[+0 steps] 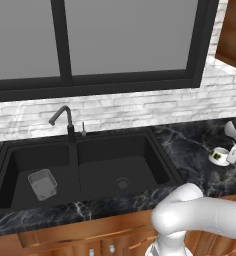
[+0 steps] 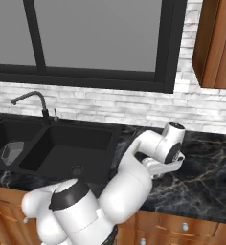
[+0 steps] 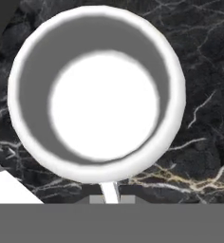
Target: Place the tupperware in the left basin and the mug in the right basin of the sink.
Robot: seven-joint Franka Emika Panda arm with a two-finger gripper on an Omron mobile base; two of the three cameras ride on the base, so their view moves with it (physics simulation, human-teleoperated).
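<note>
Mug (image 1: pixel 220 156) bears an unreadable dark mark, tool (image 3: pixel 112 195) closed on its handle.

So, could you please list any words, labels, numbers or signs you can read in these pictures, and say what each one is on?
None can be read.
The mug on the counter carries a dark mark on its side, too small and blurred to read.
The tupperware, sink and faucet show no lettering.
</note>
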